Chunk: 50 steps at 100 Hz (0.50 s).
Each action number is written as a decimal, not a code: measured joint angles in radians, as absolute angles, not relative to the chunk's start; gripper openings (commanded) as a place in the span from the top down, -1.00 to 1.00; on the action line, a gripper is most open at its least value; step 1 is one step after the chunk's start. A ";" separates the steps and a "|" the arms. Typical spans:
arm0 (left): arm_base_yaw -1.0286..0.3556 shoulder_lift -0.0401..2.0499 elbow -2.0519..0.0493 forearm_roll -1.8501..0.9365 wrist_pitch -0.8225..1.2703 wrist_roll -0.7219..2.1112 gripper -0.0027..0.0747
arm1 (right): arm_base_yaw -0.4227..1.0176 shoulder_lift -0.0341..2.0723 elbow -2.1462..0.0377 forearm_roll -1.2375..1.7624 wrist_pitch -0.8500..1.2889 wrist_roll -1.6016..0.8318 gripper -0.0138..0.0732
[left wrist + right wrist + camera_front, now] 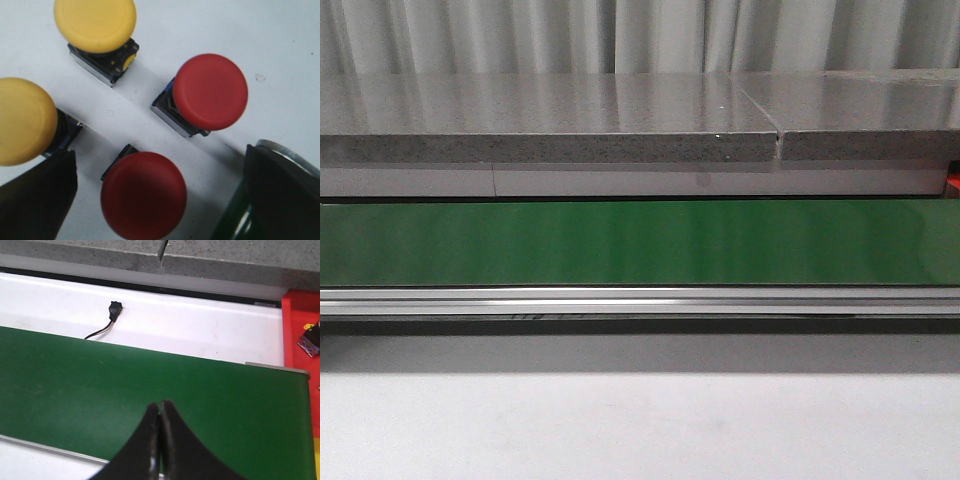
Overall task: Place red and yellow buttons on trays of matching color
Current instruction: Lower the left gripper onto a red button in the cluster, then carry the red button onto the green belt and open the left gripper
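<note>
The left gripper (150,200) hung with its fingers (35,200) spread wide over a white surface (280,45) carrying four mushroom-head push buttons. One red button (144,195) sat between the fingers, apparently untouched by either. A second red button (210,91) stood just beyond it, and two yellow buttons (95,24) (22,120) stood to one side. The right gripper (160,412) had its fingertips pressed together, holding nothing, above the green conveyor belt (100,380). A red tray (300,330) lay past the belt's end, with a small object of unclear kind on it. The front view showed the belt and a grey stone slab (570,110).
</note>
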State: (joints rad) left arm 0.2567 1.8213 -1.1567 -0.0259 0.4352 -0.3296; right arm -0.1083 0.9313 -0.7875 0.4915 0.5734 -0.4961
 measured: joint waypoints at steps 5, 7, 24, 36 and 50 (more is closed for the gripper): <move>0.258 1.826 -1.157 -0.026 0.433 -0.330 -0.71 | -0.108 0.931 -0.787 0.491 0.573 -0.496 0.84; 0.258 1.829 -1.157 -0.026 0.433 -0.330 -0.71 | -0.108 0.931 -0.787 0.491 0.573 -0.496 0.84; 0.258 1.829 -1.157 -0.028 0.427 -0.330 -0.58 | -0.108 0.931 -0.787 0.491 0.573 -0.496 0.84; 0.258 1.829 -1.157 -0.028 0.432 -0.330 -0.32 | -0.108 0.931 -0.787 0.491 0.573 -0.496 0.84; 0.258 1.829 -1.157 -0.030 0.442 -0.330 0.04 | -0.108 0.931 -0.787 0.491 0.573 -0.496 0.84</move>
